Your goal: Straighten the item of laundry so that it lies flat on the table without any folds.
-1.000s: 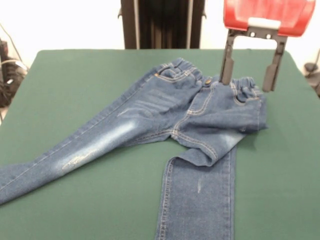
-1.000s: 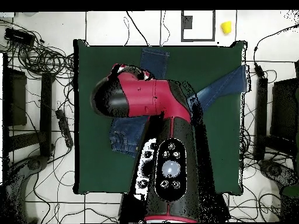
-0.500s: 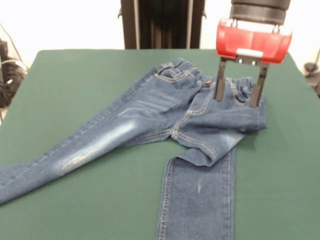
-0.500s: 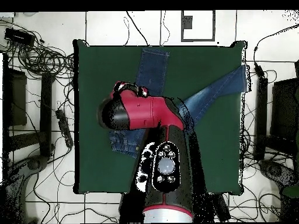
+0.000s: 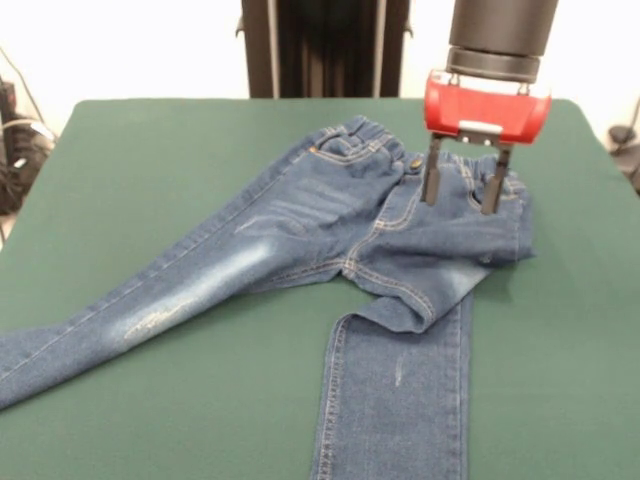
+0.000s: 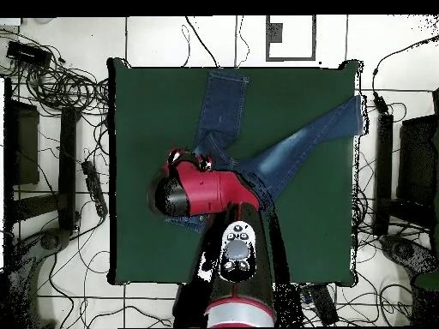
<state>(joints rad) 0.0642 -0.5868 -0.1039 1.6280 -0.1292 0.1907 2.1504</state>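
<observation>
A pair of blue jeans [image 5: 340,230] lies on the dark green table [image 5: 150,150]. In the front view one leg runs out to the lower left. The other leg is folded under at the hip and runs toward the bottom edge. The waistband sits at the far right. My gripper [image 5: 460,207] is open, its two dark fingers [image 5: 431,180] well above the right end of the waistband, one on each side of the belt-loop area. In the overhead view the red arm covers the waistband; the jeans [image 6: 300,141] spread toward the table's [image 6: 146,111] upper edge and right corner.
The robot's black pedestal [image 5: 325,45] stands behind the table's far edge. Cables and dark equipment [image 6: 51,128] lie on the floor left and right of the table.
My gripper has come down and shifted a little left, but its fingertips are still well above the jeans. The jeans have not moved.
</observation>
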